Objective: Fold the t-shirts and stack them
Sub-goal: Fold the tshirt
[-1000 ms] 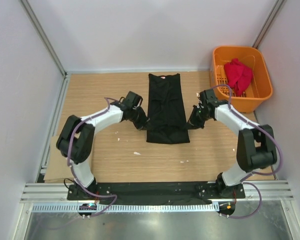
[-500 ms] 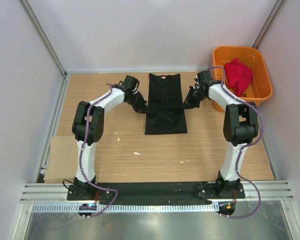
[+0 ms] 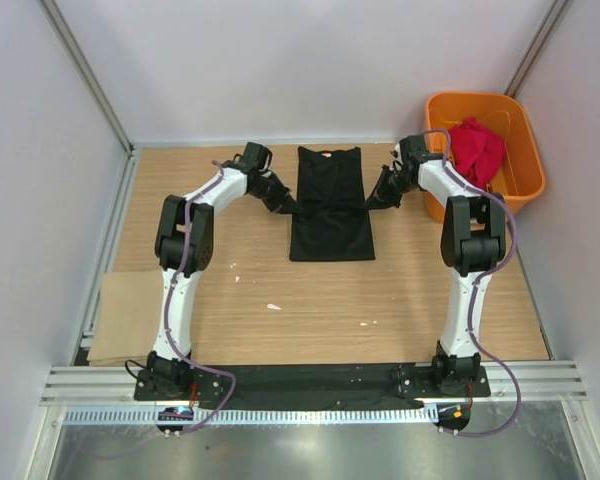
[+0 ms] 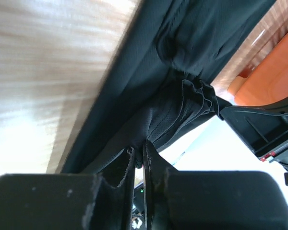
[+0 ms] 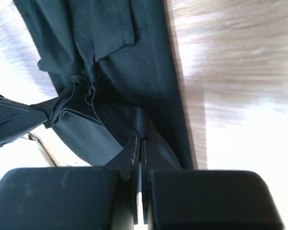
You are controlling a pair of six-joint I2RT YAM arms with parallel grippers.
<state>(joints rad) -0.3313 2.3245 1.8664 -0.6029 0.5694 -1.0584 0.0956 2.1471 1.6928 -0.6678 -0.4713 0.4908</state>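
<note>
The black t-shirt point(image 3: 330, 225) lies as a long narrow strip in the middle of the wooden table point(image 3: 230, 280), collar at the far end. My left gripper point(image 3: 289, 206) is shut on a bunched part of its left edge. My right gripper point(image 3: 372, 203) is shut on its right edge. In the left wrist view the fingertips of the left gripper point(image 4: 140, 152) pinch a gather of the black t-shirt point(image 4: 197, 38). The right wrist view shows the right gripper point(image 5: 139, 139) pinching the black t-shirt point(image 5: 110, 48) the same way. The red t-shirt point(image 3: 477, 148) lies crumpled in the basket.
An orange slotted basket point(image 3: 520, 190) stands at the far right corner, close behind the right arm. A tan cardboard sheet point(image 3: 125, 318) lies at the table's left edge. White walls and metal rails enclose the table. Small white specks dot the wood.
Both grippers have moved away from the bases toward the far end, carrying the shirt's near hem with them. The black strip on the table has grown shorter.
</note>
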